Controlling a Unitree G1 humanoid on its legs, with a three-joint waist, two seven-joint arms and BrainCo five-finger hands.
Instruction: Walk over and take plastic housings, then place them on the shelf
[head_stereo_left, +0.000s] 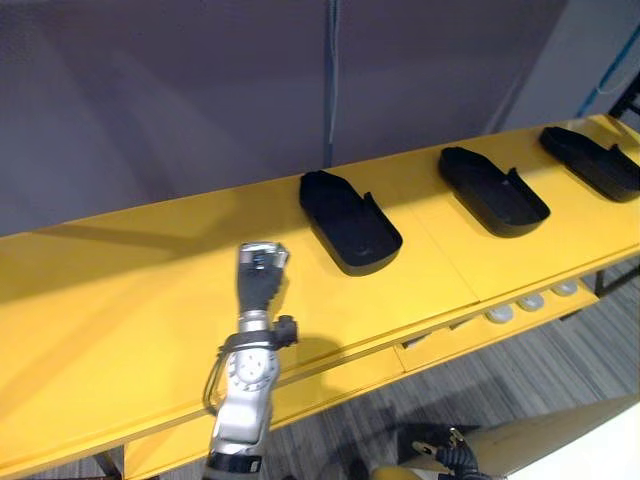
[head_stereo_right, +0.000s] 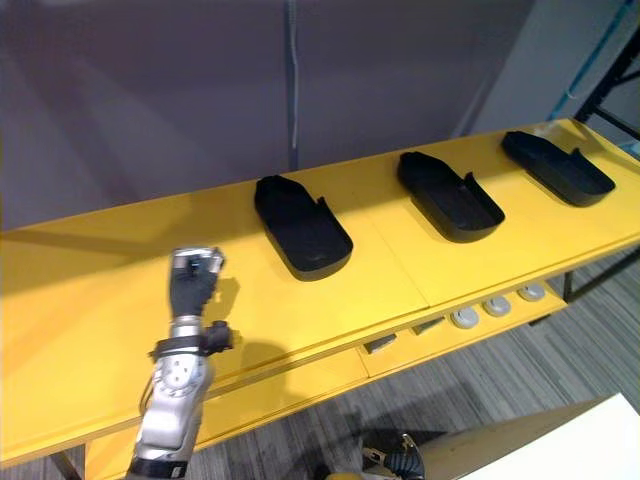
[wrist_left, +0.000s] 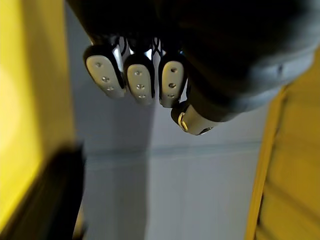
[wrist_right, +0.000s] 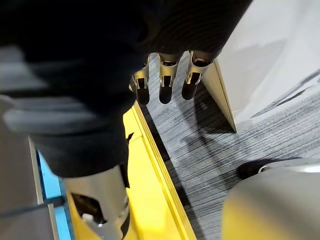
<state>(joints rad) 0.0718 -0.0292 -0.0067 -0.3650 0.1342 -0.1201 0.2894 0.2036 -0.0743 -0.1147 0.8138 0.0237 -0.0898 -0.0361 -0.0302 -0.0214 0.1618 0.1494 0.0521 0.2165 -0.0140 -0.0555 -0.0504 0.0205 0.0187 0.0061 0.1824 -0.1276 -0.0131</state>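
Curled fingers of the left hand (head_stereo_left: 262, 268) close on nothing above the smooth yellow desk (head_stereo_left: 120, 290). To its right lie three shallow, scoop-shaped black plastic shells with raised rims: the nearest housing (head_stereo_left: 350, 222), the middle housing (head_stereo_left: 493, 190) and the end housing (head_stereo_left: 592, 162) far right. The right hand (wrist_right: 165, 85) hangs straight-fingered and empty over grey striped carpet (wrist_right: 210, 145).

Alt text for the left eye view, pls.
A yellow shelf holds three black housings in a row: left housing, middle housing, right housing. The left robot hand, fingers curled and empty, hovers over the shelf beside the left housing, not touching it. Grey wall behind.
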